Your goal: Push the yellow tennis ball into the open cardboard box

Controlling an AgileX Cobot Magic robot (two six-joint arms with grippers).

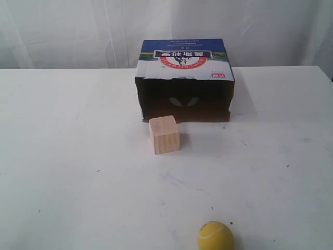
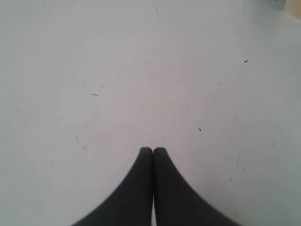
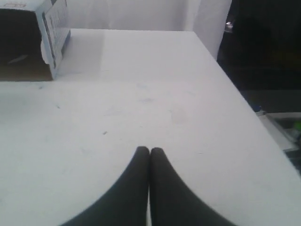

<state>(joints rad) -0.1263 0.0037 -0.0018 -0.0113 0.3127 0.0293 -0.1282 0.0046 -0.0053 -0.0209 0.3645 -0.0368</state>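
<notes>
The yellow tennis ball point(image 1: 215, 236) lies on the white table near the front edge, right of centre. The open cardboard box point(image 1: 184, 80) stands at the back centre, its dark opening facing the front; its corner also shows in the right wrist view as the box point(image 3: 47, 33). Neither arm appears in the exterior view. My left gripper point(image 2: 153, 149) is shut with nothing in it, over bare table. My right gripper point(image 3: 149, 149) is likewise shut and holds nothing, over bare table some way from the box.
A pale wooden cube point(image 1: 164, 134) stands just in front of the box's opening, at its left part, between ball and box. The table's right edge point(image 3: 235, 89) drops to a dark floor. White curtains hang behind the table.
</notes>
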